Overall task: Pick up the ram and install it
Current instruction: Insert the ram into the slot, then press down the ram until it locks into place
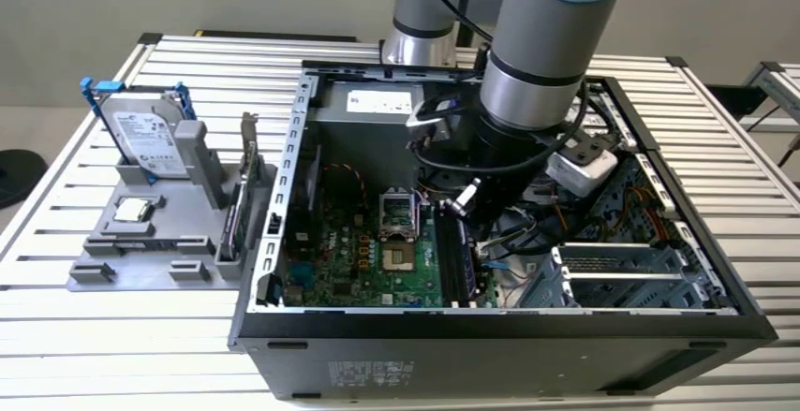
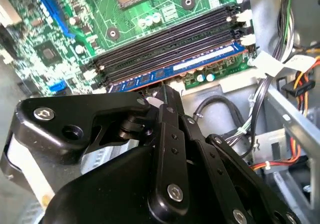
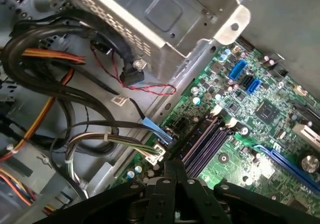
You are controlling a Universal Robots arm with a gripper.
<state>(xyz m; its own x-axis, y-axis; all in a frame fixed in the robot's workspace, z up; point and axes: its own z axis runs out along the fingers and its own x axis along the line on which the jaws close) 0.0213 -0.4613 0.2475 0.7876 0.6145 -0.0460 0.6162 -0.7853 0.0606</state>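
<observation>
The gripper has its jaws narrow on the ram, a light, stiff, fragile stick best pinched at its top edge, seated in the slot just below them.

Clearance around the memory slots

The gripper sits low inside the computer case, at the ram in the outermost slot. Cable bundles and the drive cage crowd one side; the three neighbouring memory slots and open motherboard leave room opposite.
</observation>
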